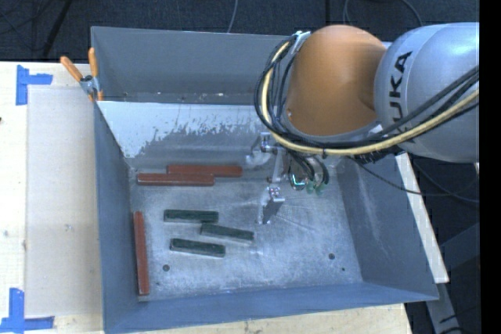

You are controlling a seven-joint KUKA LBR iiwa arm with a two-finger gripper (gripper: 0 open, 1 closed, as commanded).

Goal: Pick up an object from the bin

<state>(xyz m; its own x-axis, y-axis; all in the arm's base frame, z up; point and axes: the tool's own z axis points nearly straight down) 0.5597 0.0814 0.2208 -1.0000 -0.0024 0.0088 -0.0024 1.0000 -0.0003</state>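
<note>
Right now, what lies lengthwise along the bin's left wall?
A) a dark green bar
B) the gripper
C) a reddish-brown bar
C: a reddish-brown bar lies lengthwise against the left wall of the bin; the dark green bars lie mid-floor, and the gripper is further right.

Overhead light left pale glare streaking the back wall of the grey metal bin (pixel 196 129), up-left of the silvery gripper (pixel 270 212); right of it, under the arm (pixel 438 90), the wall lay shaded.
</note>
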